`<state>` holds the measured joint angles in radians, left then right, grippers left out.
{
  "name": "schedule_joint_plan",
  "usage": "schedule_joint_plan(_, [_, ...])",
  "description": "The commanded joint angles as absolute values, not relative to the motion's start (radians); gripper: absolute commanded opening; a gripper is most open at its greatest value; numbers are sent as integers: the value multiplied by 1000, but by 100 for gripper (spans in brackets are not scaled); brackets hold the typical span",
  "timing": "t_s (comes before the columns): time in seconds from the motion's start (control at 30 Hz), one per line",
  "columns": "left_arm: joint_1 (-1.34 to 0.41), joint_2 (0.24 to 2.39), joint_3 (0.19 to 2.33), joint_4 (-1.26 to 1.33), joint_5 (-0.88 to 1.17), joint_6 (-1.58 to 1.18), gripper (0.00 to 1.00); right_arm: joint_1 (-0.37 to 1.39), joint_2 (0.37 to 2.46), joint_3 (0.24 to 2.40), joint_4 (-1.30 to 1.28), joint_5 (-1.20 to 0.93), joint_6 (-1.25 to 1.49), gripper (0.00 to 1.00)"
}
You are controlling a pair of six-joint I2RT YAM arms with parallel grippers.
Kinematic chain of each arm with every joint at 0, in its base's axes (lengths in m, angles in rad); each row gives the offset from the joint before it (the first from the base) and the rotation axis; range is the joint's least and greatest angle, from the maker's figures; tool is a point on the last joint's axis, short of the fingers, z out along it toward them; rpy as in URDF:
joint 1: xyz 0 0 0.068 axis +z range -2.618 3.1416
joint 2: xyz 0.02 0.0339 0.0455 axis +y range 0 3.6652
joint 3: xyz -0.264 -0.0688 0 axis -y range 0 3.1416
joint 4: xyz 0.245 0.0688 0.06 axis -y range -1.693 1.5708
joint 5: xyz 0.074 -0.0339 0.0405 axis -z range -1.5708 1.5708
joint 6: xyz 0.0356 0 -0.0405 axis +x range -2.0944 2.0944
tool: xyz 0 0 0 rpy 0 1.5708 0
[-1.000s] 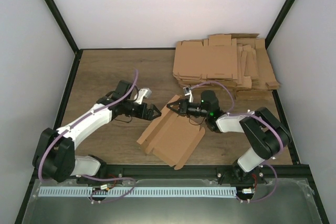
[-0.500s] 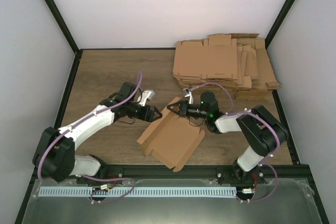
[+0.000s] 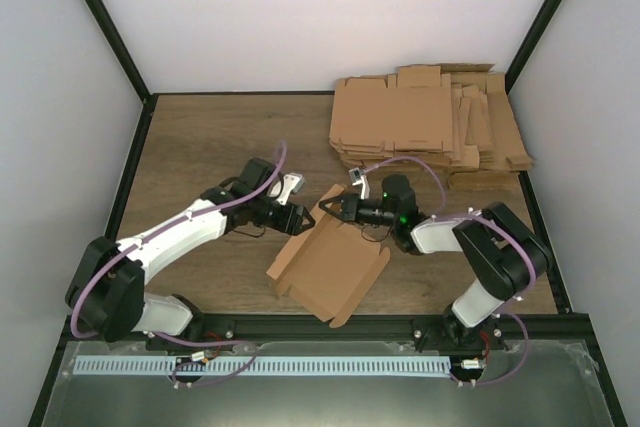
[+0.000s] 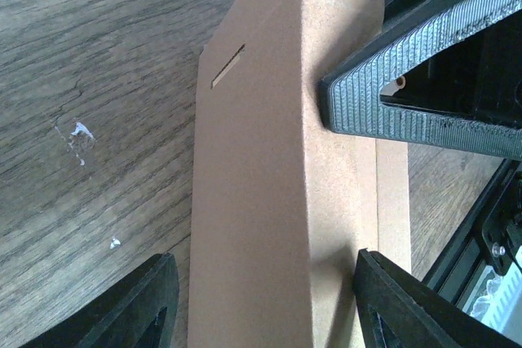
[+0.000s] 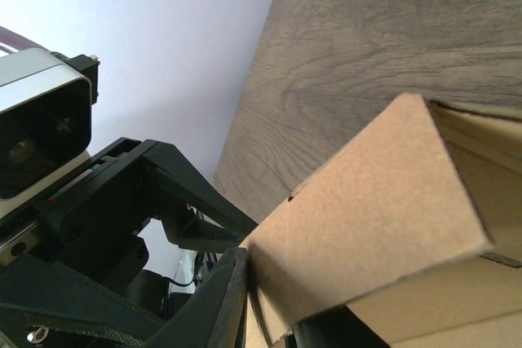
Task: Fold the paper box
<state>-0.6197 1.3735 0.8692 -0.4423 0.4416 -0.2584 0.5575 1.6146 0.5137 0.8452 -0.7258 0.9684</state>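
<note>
The paper box (image 3: 330, 269) lies just ahead of me on the wooden surface (image 3: 200, 147), between my two arms. It is one plain brown cardboard sheet, creased, mostly flat and set at a slant. Its far flap stands raised, with a narrow slit (image 4: 228, 67) cut in it. My left claw (image 3: 297, 217) is spread, a finger (image 4: 155, 303) on either side of that flap, not pinching it. My right claw (image 3: 335, 209) meets the same flap from the other side, one ribbed pad (image 4: 359, 99) against the cardboard. Whether it grips I cannot tell. Farther off to the right sits a pile of flat blanks (image 3: 430, 127).
</note>
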Motion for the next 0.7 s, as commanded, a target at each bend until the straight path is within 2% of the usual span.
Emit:
schedule_joint_plan(0.0, [-633,1410,874,-512,367,-234,62,552,1562,504,682,-676,869,16])
schedule_joint_plan(0.1, [-639,1418,877,-518,355,-229,61,552,1520,508,594,-647,821,21])
schedule_joint_plan(0.17, [-641,1419,876,-519,351,-226,61,552,1494,509,547,-624,790,31])
schedule_joint_plan(0.4, [-650,1420,871,-518,343,-222,61,552,1417,535,406,-529,695,45])
schedule_joint_plan(0.5, [-650,1422,871,-518,343,-222,61,552,1383,579,308,-466,650,57])
schedule_joint_plan(0.67, [-653,1419,873,-513,347,-230,62,536,1314,620,206,-393,586,59])
